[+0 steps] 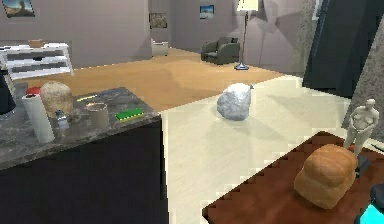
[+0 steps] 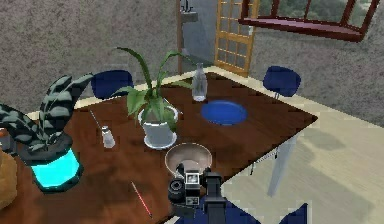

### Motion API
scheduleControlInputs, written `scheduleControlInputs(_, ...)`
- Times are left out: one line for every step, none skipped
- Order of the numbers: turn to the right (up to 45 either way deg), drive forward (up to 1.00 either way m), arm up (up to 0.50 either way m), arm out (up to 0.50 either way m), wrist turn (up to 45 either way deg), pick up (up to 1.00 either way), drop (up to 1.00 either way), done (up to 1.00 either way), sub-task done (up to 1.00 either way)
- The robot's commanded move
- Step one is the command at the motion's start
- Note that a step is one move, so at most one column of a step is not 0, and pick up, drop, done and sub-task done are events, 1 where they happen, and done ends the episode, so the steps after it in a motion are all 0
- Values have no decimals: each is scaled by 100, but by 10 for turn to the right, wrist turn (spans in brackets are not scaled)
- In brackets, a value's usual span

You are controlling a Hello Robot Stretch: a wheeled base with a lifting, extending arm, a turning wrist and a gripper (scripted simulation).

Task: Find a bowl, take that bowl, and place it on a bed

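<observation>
Bowl [image 2: 188,157] on table [image 2: 270,125], interior plain grey. White pot [image 2: 158,130] beside it holds a plant [image 2: 152,98]. Hand [image 2: 184,190] near bowl, its grip and load cannot be told.

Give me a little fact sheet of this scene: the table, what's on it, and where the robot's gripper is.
table: dark brown wood, blue chairs around it
bowl: round, grey, standing on the table near its edge
gripper: at the arm side view's bottom edge, just below the bowl in the picture; cannot tell whether it holds anything
plants: one in a white pot, one in a cyan pot
also on table: blue plate, clear bottle
</observation>
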Motion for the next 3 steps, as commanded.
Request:
scheduleControlInputs(0, 0, 0, 0, 0, 100, 0, 0, 0)
scheduleControlInputs(0, 0, 10, 0, 0, 0, 0, 0, 0)
scheduleControlInputs(0, 0, 14, 0, 0, 0, 0, 0, 0)
